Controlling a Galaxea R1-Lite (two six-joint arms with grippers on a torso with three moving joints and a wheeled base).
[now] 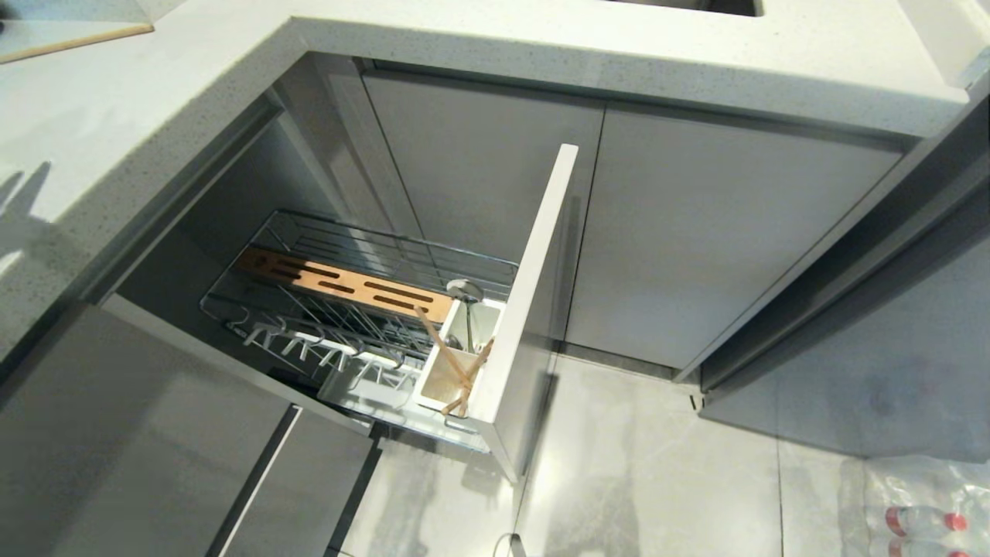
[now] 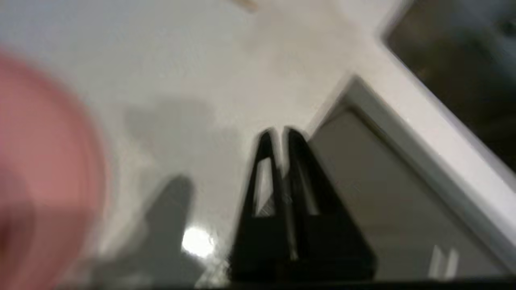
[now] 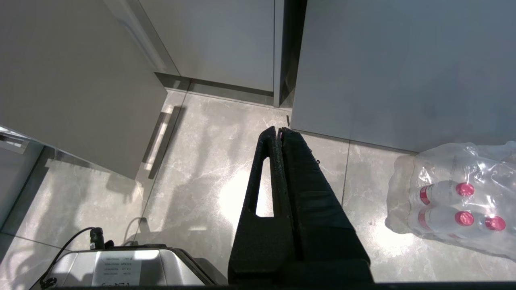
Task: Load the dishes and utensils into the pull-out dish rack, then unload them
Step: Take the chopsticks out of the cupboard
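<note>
The pull-out dish rack (image 1: 348,255) stands drawn out from under the counter, its front panel (image 1: 534,294) edge-on at the right end. A brown slotted strip (image 1: 340,286) runs along the basket. In the white utensil cup (image 1: 437,383) a pair of chopsticks (image 1: 447,352) leans crossed beside a metal spoon (image 1: 465,291). The plate prongs hold nothing. Neither arm appears in the head view. In the left wrist view, my left gripper (image 2: 280,132) is shut and empty above the white countertop (image 2: 201,60). The pink plate (image 2: 44,161) lies on that countertop, off to one side of the gripper.
My right gripper (image 3: 279,129) hangs shut and idle over the tiled floor (image 3: 193,161). A shrink-wrapped pack of water bottles (image 3: 455,201) lies on the floor beside grey cabinet doors (image 1: 719,255). The robot's base (image 3: 121,266) is well to the left of it.
</note>
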